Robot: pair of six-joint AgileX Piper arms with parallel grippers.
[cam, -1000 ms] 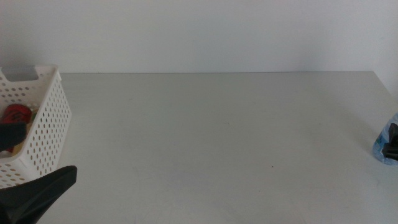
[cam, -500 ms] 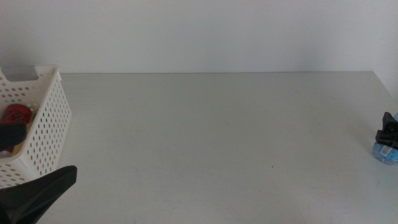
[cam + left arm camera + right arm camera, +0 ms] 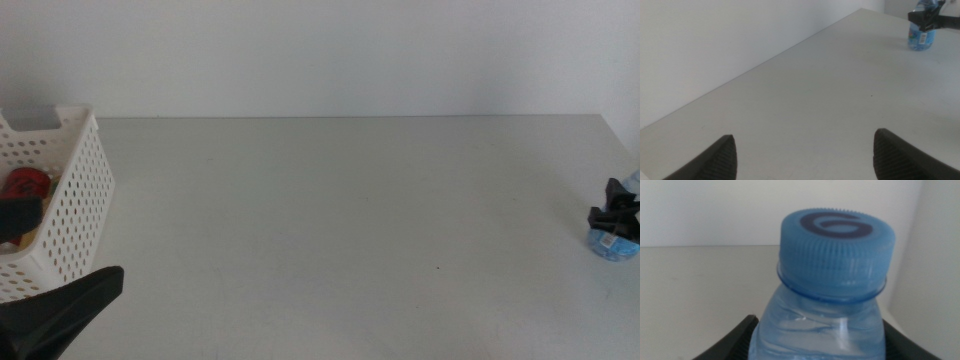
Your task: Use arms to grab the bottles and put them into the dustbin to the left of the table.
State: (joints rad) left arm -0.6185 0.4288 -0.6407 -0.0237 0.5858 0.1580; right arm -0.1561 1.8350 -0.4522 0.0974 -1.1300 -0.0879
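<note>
Right claw (image 3: 612,214) at the bench's (image 3: 340,220) right edge, clamped around the clear blue-capped water bottle (image 3: 608,241), jaws flanking its shoulders just under the cap (image 3: 836,250). Left claw (image 3: 802,155) raised near the bench's left front, jaws spread wide, gripping nothing. White perforated dustbin (image 3: 70,200) at far left, holding the red soda can (image 3: 27,184).

We see a plain light-grey table (image 3: 340,220) running back to a white wall. At its left edge a white dustbin (image 3: 75,215) with perforated sides seems to rest beside or on it; we cannot tell which. At the far right edge stands a small water bottle (image 3: 612,243), upright.
</note>
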